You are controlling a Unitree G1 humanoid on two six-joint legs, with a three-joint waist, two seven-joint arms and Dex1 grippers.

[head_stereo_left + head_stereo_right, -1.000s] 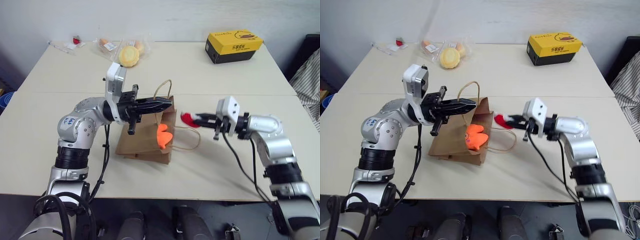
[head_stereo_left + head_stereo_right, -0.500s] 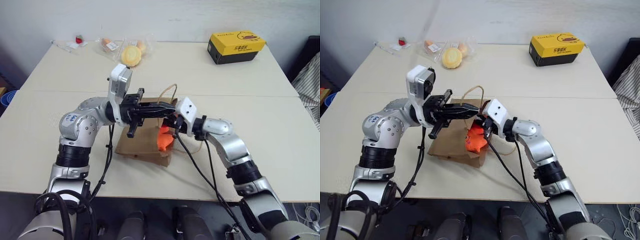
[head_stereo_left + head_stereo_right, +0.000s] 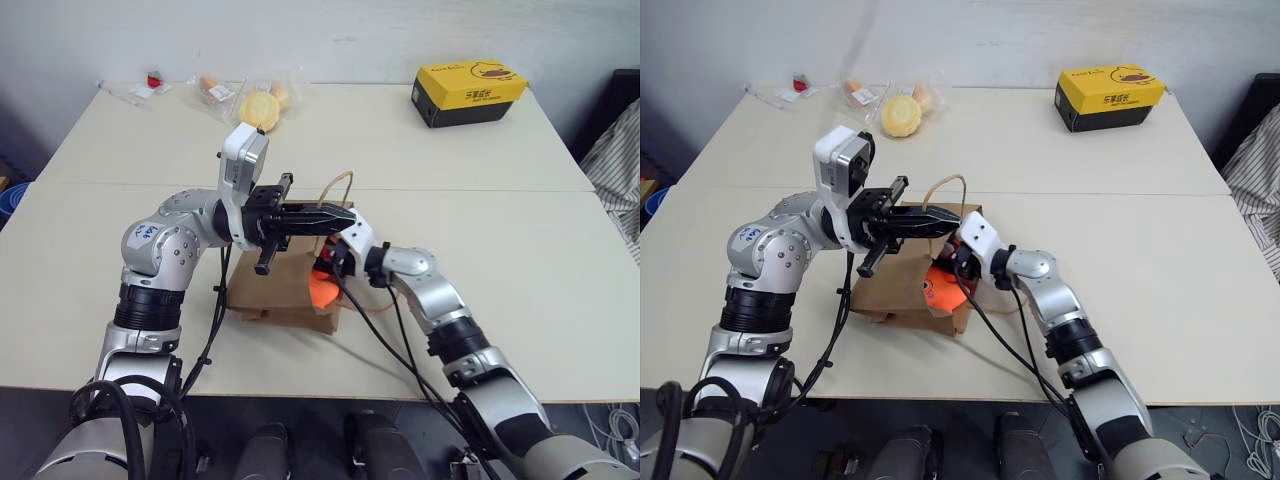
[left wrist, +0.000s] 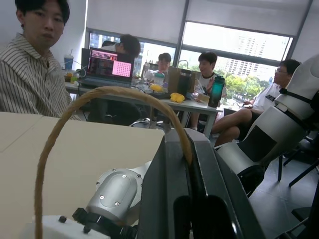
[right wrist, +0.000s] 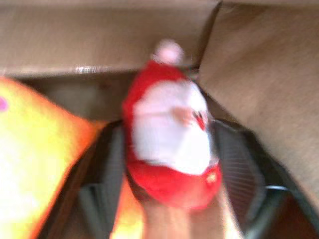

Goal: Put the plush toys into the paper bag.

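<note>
The L gripper (image 3: 335, 214) is kept clamped on the paper bag's (image 3: 285, 290) cord handle (image 4: 107, 94), mouth held up and open toward 3 o'clock. The R gripper (image 3: 322, 268) has been brought from well apart at 3 o'clock right into the mouth, and its fingers (image 5: 239, 164) are now spread apart. The red-and-white plush (image 5: 172, 129) is seen between them inside the bag, beside the orange plush (image 3: 322, 291), which lies at the opening. Release is judged just made; task approx. done once the arm is withdrawn.
</note>
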